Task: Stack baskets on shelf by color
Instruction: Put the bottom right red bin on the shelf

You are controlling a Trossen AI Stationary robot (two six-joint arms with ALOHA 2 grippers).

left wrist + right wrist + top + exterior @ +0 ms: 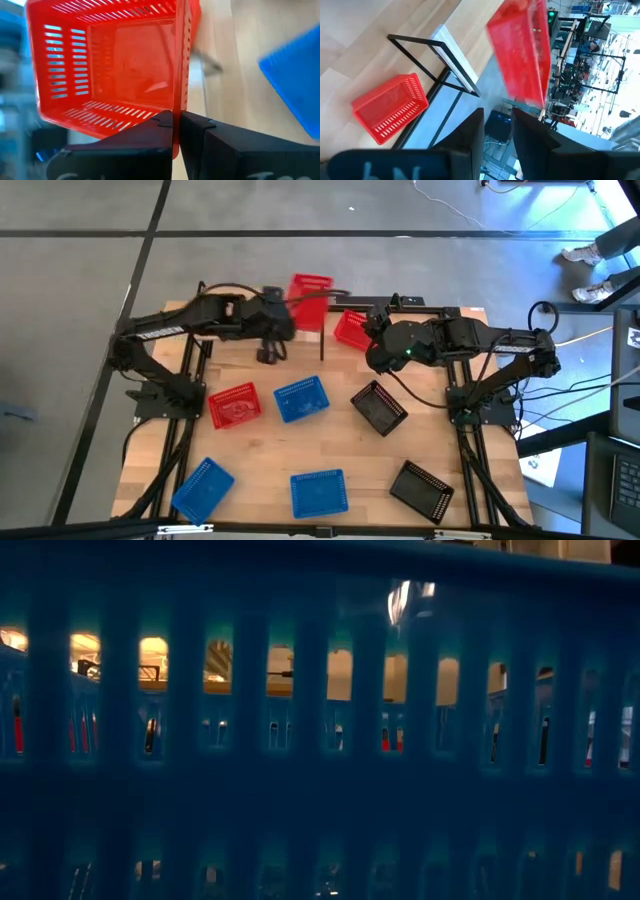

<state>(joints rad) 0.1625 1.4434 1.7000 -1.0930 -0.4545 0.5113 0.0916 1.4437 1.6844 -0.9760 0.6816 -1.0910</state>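
The left tool (175, 122) is pinched shut on the thin side wall of a red basket (309, 300), carried tipped at the desk's twelve o'clock edge, above the shelf (451, 55). In my judgement the basket is light, stiff moulded plastic, smooth and somewhat slippery; its slotted walls flex little, so the rim is the natural place to grip. A second red basket (350, 329) lies tilted at about one o'clock, just beside the right tool (496, 122), which stands part open and empty. Blue baskets (301, 399) and black baskets (379, 407) wait, rectangular and perforated, on the pale wooden desk (260, 465) from four to eight o'clock.
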